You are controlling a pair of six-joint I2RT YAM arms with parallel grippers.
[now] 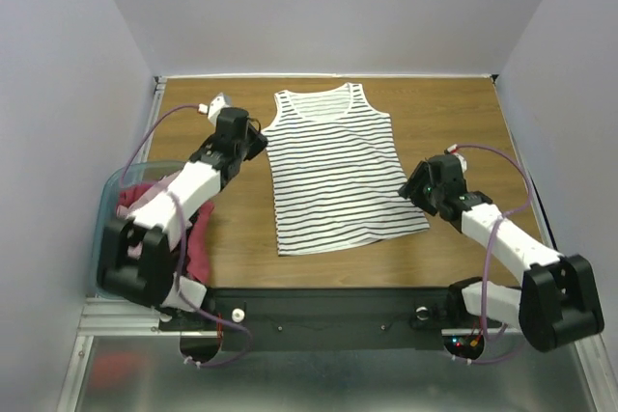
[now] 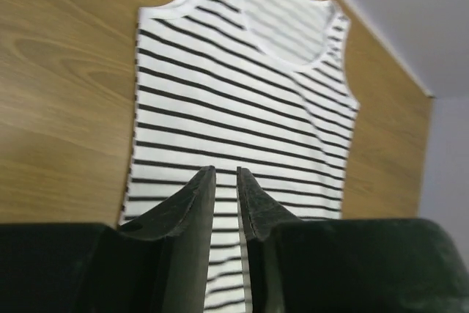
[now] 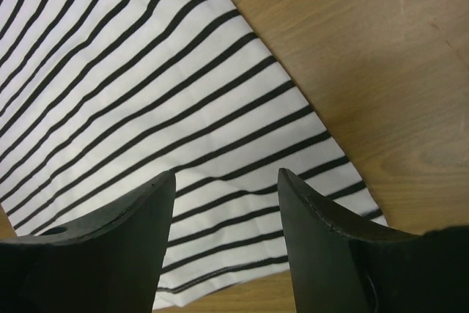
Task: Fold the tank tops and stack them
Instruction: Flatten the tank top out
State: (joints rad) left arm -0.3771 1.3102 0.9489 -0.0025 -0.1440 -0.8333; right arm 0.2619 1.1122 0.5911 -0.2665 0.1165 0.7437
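A white tank top with thin black stripes lies spread flat on the wooden table, neck toward the far wall. My left gripper hovers at its left edge below the armhole. In the left wrist view the gripper is over the striped top, its jaws a narrow gap apart with nothing between them. My right gripper sits at the top's lower right side. Seen from the right wrist, that gripper is wide open above the hem corner of the striped top, holding nothing.
A translucent light-blue tub stands at the table's left near edge, partly under the left arm. Pink and dark red cloth spills out of it. Grey walls close the table on three sides.
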